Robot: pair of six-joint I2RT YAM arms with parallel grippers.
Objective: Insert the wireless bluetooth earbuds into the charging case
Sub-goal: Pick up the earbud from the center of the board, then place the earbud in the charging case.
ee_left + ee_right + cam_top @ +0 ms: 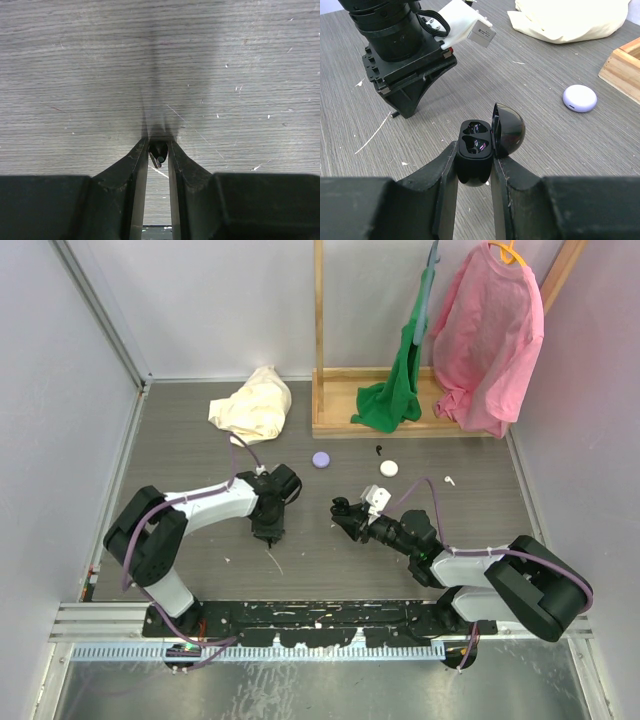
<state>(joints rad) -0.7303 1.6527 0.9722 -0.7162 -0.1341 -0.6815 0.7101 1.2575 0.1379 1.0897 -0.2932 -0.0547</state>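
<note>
Charging case (472, 167), black and glossy, is clamped between the fingers of the right claw (474, 154), a little right of the middle of the surface (330, 570). Its lid (509, 131) is swung open and leans to the right, so both sockets show; whether either is filled I cannot tell. The left claw (158, 145) points straight down, left of the middle. Its fingers are drawn nearly together and pinch a small black earbud (158, 152) at their tips, right down on the wood grain. Bare surface lies between the two claws, and more runs toward the back as far as a lilac puck (321, 459) and a white disc (389, 468). Beyond those, a cream cloth (255, 405) and a wooden rack (345, 420) hung with a green garment (400, 390) and a pink shirt (487, 330) crowd the back edge. Pale walls (60, 390) close in the left, back and right sides, and a metal rail (300, 620) marks the near edge. A grey tag (482, 35) on the left wrist carries print too small to read.
</note>
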